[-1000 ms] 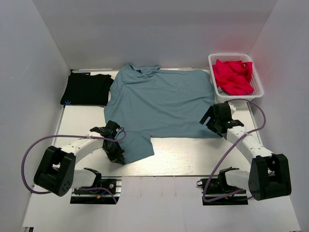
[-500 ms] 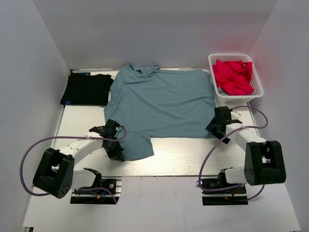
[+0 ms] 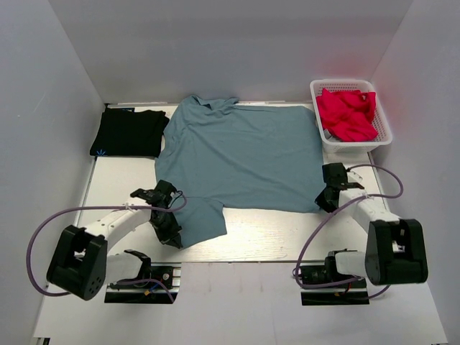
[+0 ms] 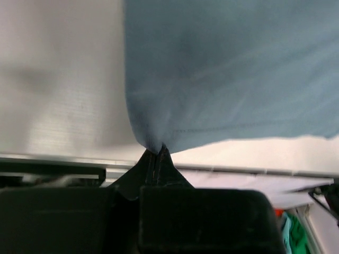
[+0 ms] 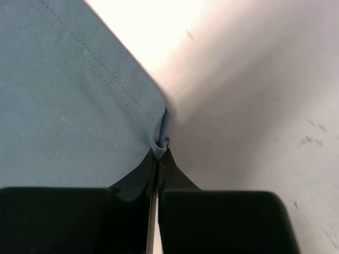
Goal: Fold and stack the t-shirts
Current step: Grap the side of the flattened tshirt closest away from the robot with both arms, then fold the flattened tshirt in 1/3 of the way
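Left pincer [image 4: 157,152] is clamped shut on a sleeve tip of the blue-grey t-shirt [image 3: 244,154], right pincer [image 5: 160,150] on its hem corner — the cloth's spread ahead of both. Soft, light, floppy — I'd hold corners.

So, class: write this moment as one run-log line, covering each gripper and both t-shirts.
left gripper: shut on blue-grey t-shirt sleeve | right gripper: shut on its hem corner | black t-shirt: folded, far left

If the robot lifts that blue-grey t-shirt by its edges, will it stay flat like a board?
Probably not. The blue-grey t-shirt bunches into puckers where the left gripper and right gripper pinch it, so it would likely sag between them. It lies thin on the table, so it is probably light.
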`<state>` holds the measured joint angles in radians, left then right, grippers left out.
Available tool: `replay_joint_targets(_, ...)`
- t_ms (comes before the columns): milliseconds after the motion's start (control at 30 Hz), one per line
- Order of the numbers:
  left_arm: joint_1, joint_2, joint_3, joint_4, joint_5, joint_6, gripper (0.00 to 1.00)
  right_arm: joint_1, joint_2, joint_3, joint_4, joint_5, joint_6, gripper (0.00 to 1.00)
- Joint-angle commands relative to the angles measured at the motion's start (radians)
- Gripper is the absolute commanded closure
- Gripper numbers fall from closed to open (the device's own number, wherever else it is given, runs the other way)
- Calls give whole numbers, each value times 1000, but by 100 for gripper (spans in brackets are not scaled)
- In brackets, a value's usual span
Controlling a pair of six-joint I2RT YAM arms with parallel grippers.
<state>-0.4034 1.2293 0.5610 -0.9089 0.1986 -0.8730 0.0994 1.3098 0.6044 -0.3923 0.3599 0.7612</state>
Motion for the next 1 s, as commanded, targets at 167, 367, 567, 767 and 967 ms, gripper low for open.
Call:
replay_joint_targets(167,-5,-151,-9,-146,125,37,100,6,-217,-75,-342,-76,21,100)
replay_joint_targets(367,-14,-189,13,-151,125,49,100,5,-277,-40,-376,-81,24,100)
replay_joint_targets(567,-14,-148,151,11,81,78,100,13,-251,12,-283,-142,-48,100)
replay_joint_targets(767,14,-50,309,146,32,89,100,25,-141,127,-257,-137,-86,100)
replay_joint_targets(967,14,68,468,199,-111,98,100,25,-46,273,-247,-113,-120,100)
